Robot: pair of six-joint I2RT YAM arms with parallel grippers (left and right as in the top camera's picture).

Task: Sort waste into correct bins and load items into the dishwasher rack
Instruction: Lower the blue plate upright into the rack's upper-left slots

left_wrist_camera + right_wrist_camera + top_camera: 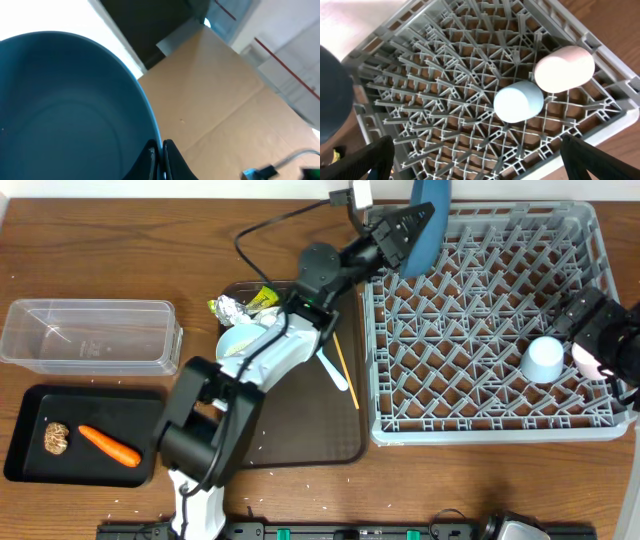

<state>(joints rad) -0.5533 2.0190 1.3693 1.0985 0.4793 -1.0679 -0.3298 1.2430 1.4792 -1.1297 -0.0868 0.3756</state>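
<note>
Between left fingers (pixel 176 162), rim of blue plate (pixel 65 110)

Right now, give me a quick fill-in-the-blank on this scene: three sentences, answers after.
1. The left gripper is shut on the rim of the large blue ____.
2. The carrot lies beside the brown chunk in the shallow ____ tray.
3. In the dishwasher rack sit a light blue cup and a ____ cup.
Missing words: plate; black; pink.
</note>
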